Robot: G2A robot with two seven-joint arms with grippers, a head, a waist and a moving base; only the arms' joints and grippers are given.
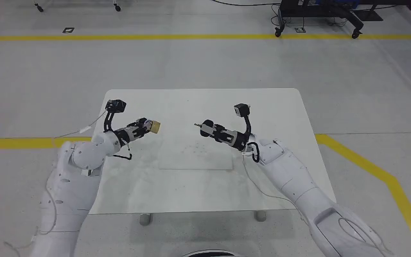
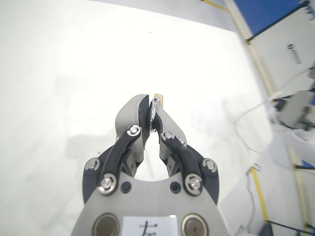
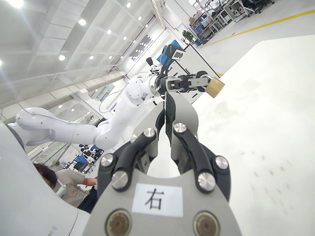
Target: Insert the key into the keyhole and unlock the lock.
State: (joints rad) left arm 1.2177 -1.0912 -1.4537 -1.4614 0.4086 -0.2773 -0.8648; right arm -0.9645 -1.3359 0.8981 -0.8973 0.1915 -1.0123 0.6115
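L pincer (image 2: 151, 108) pinches lock (image 3: 215, 87) by shackle (image 2: 152, 117), above surface (image 1: 257, 109). R pincer (image 1: 207, 127) pressed on key (image 1: 197, 124), aimed at lock, well apart. Insertion and turn outstanding.

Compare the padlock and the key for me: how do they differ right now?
The padlock is a chunky brass-coloured block; the key is a thin dark sliver. The padlock sits in the left gripper, pinched by its silver shackle; the key sits in the right gripper, only its tip poking out. Both are held above the table, facing each other across a gap.
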